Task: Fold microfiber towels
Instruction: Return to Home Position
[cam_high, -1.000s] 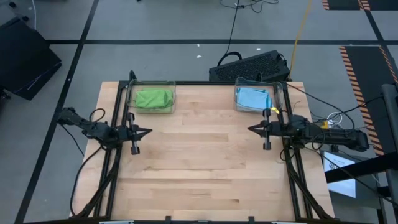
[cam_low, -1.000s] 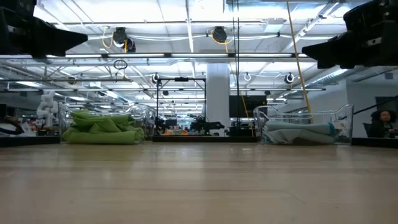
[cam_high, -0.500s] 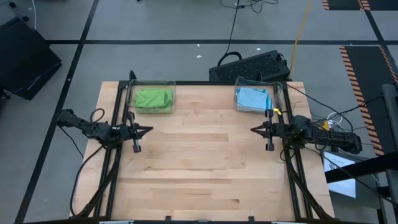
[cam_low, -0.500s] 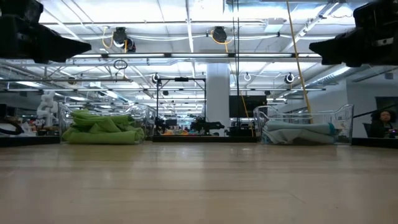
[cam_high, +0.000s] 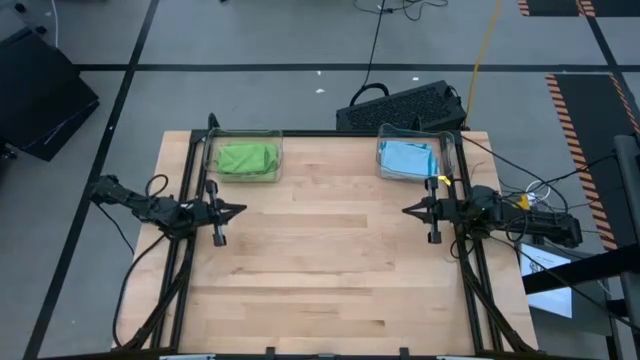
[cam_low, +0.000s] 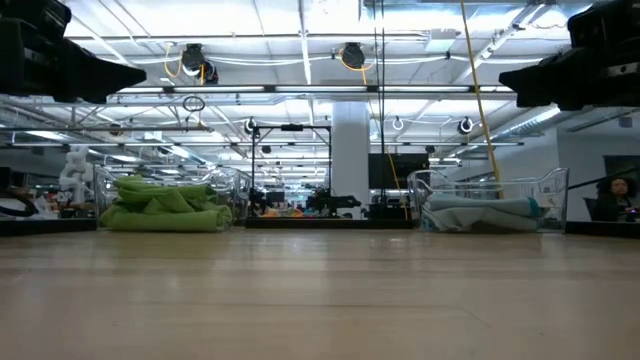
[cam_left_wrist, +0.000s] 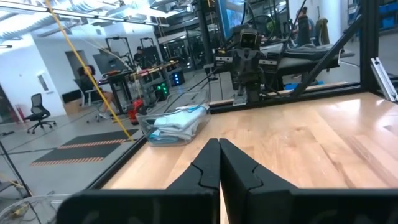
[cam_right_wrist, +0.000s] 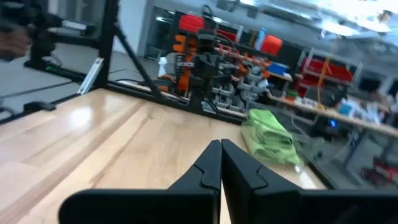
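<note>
1. The green microfiber towels (cam_high: 247, 158) lie folded in the left clear bin (cam_high: 280, 150), at the table's (cam_high: 320, 270) 11 o'clock corner.
2. The blue microfiber towels (cam_high: 407, 158) lie in the right clear bin (cam_high: 380, 150), at 1 o'clock.
3. The left gripper (cam_high: 238, 210) hovers at the 9 o'clock edge, its fingers clenched together on nothing.
4. The right gripper (cam_high: 408, 210) hovers at 3 o'clock, likewise clenched and empty, pointing toward 9 o'clock.

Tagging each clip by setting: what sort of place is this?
Probably a robotics lab: a wooden table flanked by the left gripper and right gripper, ceiling trusses, and workbenches beyond.
</note>
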